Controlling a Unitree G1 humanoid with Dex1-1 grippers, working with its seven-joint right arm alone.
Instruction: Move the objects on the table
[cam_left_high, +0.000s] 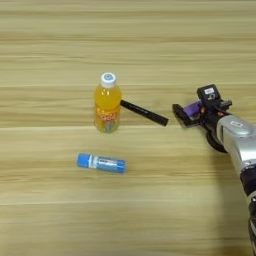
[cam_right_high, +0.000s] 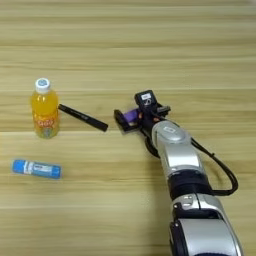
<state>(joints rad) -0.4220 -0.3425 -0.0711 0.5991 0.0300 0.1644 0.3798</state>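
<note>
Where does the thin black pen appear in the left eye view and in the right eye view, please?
Left eye view: the thin black pen lies just right of centre, slanting down to the right from beside the orange juice bottle.
Right eye view: the pen lies left of centre, between the bottle and the pincer.
Shared landmark: the bottle's white cap, just left of the pen's upper end in both.
</note>
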